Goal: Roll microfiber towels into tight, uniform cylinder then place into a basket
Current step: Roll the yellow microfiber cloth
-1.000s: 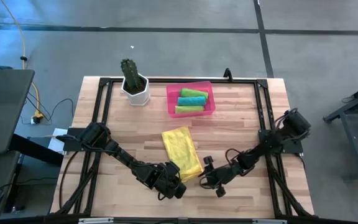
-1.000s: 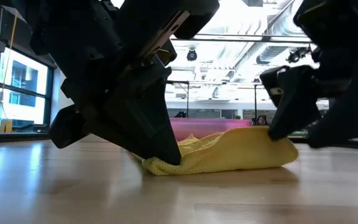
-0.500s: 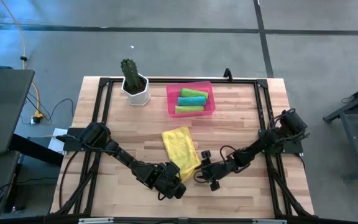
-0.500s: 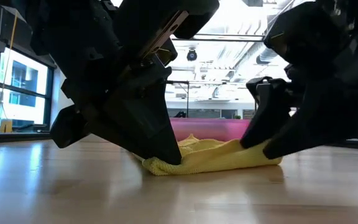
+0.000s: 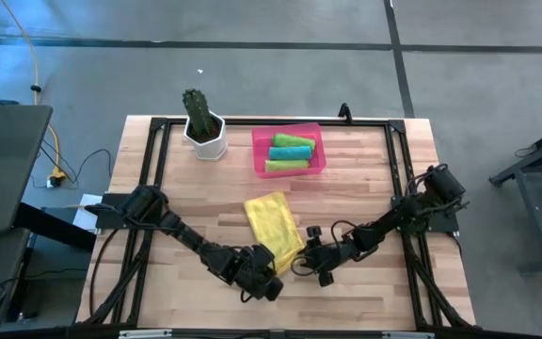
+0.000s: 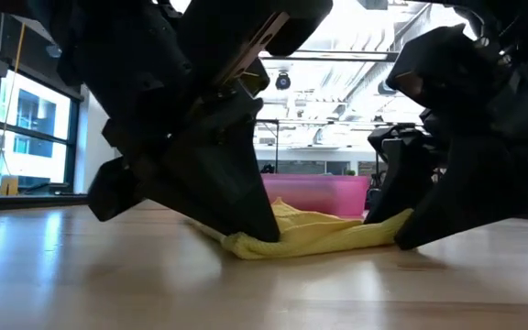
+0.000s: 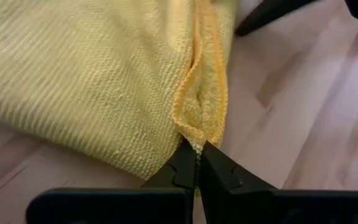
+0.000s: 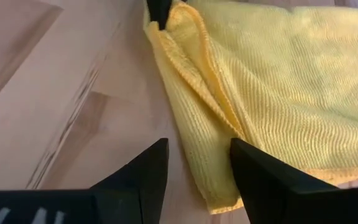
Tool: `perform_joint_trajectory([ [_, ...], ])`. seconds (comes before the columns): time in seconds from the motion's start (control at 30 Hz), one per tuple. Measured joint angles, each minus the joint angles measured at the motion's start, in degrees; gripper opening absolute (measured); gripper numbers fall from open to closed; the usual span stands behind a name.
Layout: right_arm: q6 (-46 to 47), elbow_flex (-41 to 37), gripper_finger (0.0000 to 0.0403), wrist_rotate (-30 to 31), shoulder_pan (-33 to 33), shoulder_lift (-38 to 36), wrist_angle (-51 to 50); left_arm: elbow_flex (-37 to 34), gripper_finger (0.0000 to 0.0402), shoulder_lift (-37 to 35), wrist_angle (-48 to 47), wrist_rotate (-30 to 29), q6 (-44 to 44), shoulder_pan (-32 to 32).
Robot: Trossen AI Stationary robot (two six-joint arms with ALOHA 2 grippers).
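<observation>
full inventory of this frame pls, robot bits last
yellow towel: 1, yellow, folded flat on the table's middle, near edge at both grippers
rolled towels: 3, two lime green and one teal, lying in the basket
basket: 1, pink, far middle of the table
cactus pot: 1, white pot with green cactus, left of the basket
table: 1, light wood with black frame
left gripper: shut on the yellow towel's near corner
right gripper: open, jaws straddling the towel's other near corner, low at the table
</observation>
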Motion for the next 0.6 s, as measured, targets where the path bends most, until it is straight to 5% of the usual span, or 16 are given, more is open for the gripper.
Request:
perform_joint_trajectory([
  [0.4,5.58,0.09,0.0017,-0.86,0.00,-0.20,-3.30,-0.09,0.0050,-0.89,5.23,5.90,13.69,0.09],
  [0.6,7.10,0.02,0.0011,-1.78,0.02,-0.14,-3.54,-0.07,0.0082,-5.71,-3.81,6.26,18.75,0.56],
])
